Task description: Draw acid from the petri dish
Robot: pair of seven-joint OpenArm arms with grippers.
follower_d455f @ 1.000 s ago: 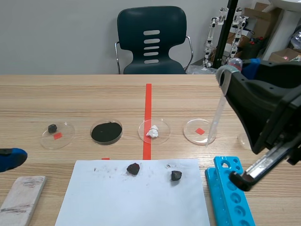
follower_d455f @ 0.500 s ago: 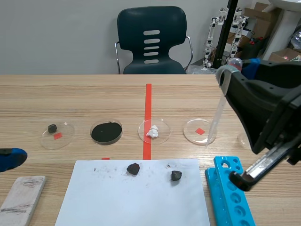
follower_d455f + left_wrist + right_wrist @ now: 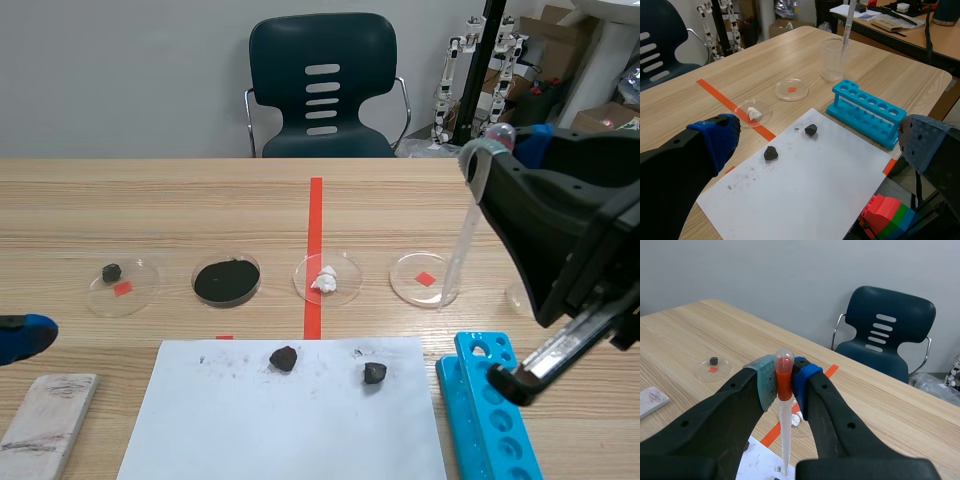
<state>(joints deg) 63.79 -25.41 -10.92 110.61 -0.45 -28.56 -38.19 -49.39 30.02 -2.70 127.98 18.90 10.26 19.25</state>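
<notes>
My right gripper (image 3: 497,148) is raised at the right of the scene and shut on a clear plastic pipette (image 3: 459,250) near its bulb. In the right wrist view the pipette (image 3: 784,412) hangs straight down from between the pads. Its tip hangs in the air, seen in the scene against the clear petri dish (image 3: 424,278) over a red square, near that dish's right rim. The same dish (image 3: 791,89) shows in the left wrist view. My left gripper (image 3: 815,145) stands open at the table's left edge, only a blue pad (image 3: 22,335) showing in the scene.
Other dishes hold a white lump (image 3: 325,279), black powder (image 3: 226,281) and a dark stone (image 3: 112,272). Two dark stones (image 3: 284,358) lie on white paper (image 3: 285,420). A blue tube rack (image 3: 490,415) stands at the right, a beaker (image 3: 832,60) beyond it. A pale block (image 3: 45,425) lies front left.
</notes>
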